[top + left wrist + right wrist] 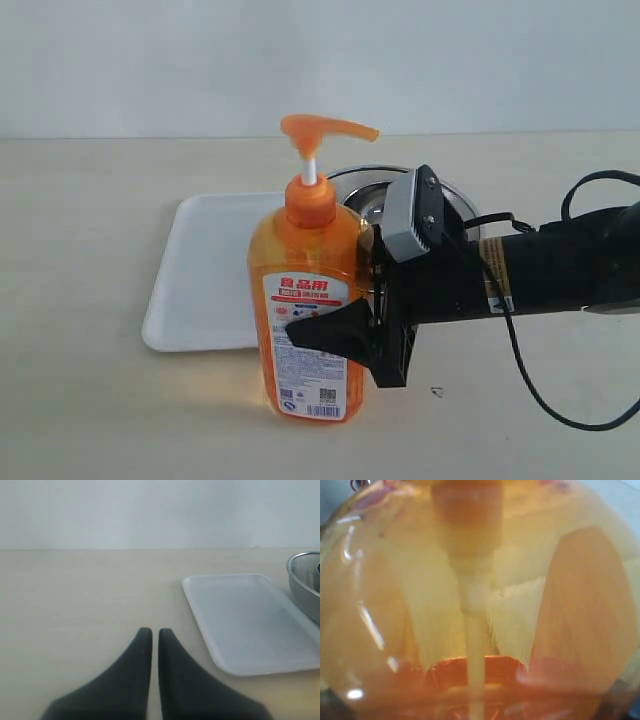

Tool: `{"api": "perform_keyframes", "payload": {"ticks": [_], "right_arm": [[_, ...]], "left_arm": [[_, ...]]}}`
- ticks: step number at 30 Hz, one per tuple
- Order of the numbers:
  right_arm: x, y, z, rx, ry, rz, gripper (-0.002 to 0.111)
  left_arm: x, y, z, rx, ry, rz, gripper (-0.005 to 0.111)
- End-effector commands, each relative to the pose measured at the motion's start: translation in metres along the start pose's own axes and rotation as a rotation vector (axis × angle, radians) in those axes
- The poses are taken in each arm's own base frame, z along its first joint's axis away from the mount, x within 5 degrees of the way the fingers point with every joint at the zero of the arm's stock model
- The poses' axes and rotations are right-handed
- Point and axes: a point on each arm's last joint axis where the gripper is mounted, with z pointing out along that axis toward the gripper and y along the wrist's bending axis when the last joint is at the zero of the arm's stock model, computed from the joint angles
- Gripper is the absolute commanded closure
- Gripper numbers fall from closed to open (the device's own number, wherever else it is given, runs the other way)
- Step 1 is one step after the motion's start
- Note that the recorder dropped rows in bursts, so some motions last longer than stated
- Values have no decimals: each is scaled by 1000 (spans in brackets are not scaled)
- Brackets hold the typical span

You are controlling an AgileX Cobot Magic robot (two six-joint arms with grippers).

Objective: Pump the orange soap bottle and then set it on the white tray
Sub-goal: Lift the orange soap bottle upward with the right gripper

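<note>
A: So, where is the orange soap bottle (303, 250)?
B: Upright on the table (100, 420), beside the white tray (205, 270). Your right gripper (318, 322) straddles its body, likely to carry it; whether it is pinching yet, I cannot tell

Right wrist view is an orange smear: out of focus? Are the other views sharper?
Right wrist view: blurred, the orange soap bottle fills it, seemingly too close to focus, with white glare streaks. Exterior view: sharp, label print legible. Left wrist view: clear, white tray evenly lit, slightly soft.

Smooth beige tabletop (80, 420) w/ plain pale wall (150, 60) behind, soft even light
</note>
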Motion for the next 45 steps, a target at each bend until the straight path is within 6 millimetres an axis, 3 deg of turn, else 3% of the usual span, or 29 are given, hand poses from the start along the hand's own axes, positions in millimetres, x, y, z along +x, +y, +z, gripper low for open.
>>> {"api": "perform_keyframes", "payload": {"ticks": [1, 23, 45], "right_arm": [[-2, -2, 0, 19, -18, 3, 106], [-2, -2, 0, 17, -17, 4, 106], [-12, 2, -1, -25, -126, 12, 106]], "left_arm": [[1, 0, 0, 2, -1, -4, 102], [1, 0, 0, 2, -1, -4, 102], [1, 0, 0, 2, -1, -4, 102]]}}
